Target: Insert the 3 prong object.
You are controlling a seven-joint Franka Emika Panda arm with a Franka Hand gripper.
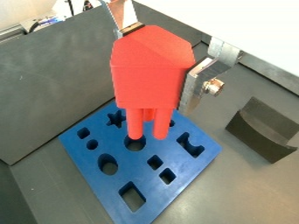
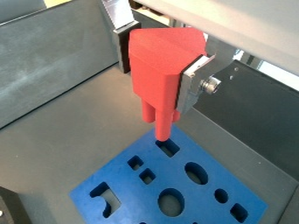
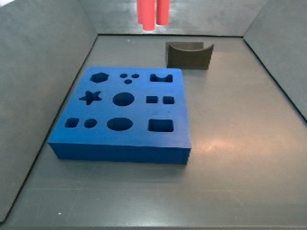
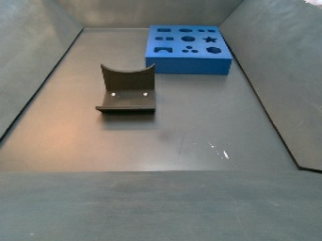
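1. Red plastic fills both wrist views — the 3 prong object [image 1: 149,77] is held between the silver finger plates of the gripper [image 2: 160,63], prongs pointing down toward the blue block [image 1: 140,162].
2. The jaws are closed part-way onto the blocky body of the piece; one finger [image 1: 201,77] is seen pressed flat against its side.
3. In a side view only the prongs [image 3: 151,13] are caught, at the top edge of the frame, well above the blue block [image 3: 124,112], so the piece is judged to be carried high, not yet inserted.
4. The piece is judged light and stiff, with smooth faces that could slip or twist under a loose pinch. The thin prongs look like the fragile part, so the broad body is the place to be gripped — as is done now.
5. The blue block [image 4: 189,49] is cut with many shaped holes — a star, circles, squares and slots. All are seen empty in the side views.
6. The dark olive curved block [image 4: 126,90] stands apart on the floor; nothing is held in its hollow.
7. The cluster of three small round holes suits the prongs.
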